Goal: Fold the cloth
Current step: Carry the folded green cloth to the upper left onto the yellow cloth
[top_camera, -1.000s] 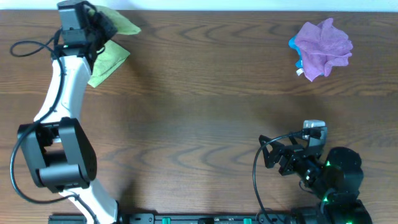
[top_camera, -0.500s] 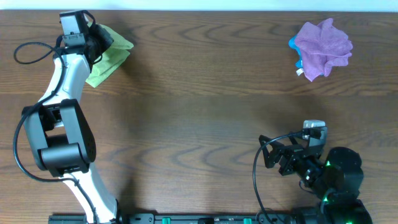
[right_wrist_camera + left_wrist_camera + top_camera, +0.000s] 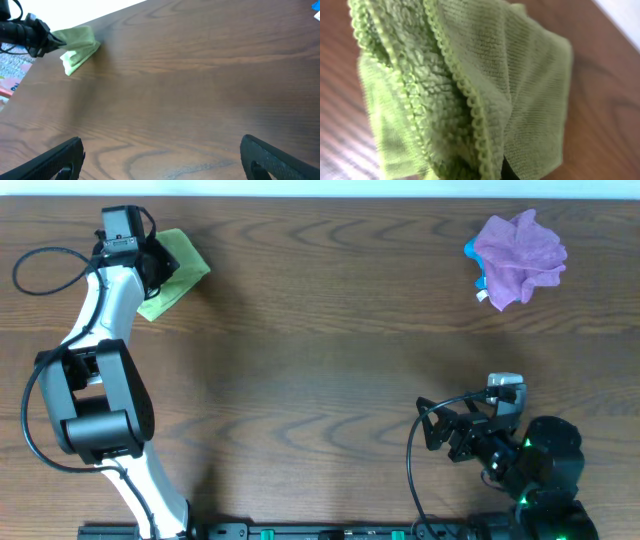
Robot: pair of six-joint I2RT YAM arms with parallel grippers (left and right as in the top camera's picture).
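Observation:
A green cloth (image 3: 172, 275) lies folded at the table's far left corner. It fills the left wrist view (image 3: 465, 85) and shows small in the right wrist view (image 3: 80, 46). My left gripper (image 3: 152, 260) is at the cloth's left edge and is shut on the cloth; its fingers are mostly hidden by the fabric. My right gripper (image 3: 432, 430) is open and empty near the table's front right, far from the cloth; its two fingertips frame bare wood in the right wrist view (image 3: 160, 160).
A crumpled purple cloth (image 3: 518, 255) with a blue thing under it lies at the far right. The brown wooden table (image 3: 320, 380) lies between the two arms. A black cable (image 3: 40, 260) loops left of the left arm.
My left gripper has moved down with the green cloth, drawing its raised flap over so the cloth looks smaller and more folded. The right arm has not moved.

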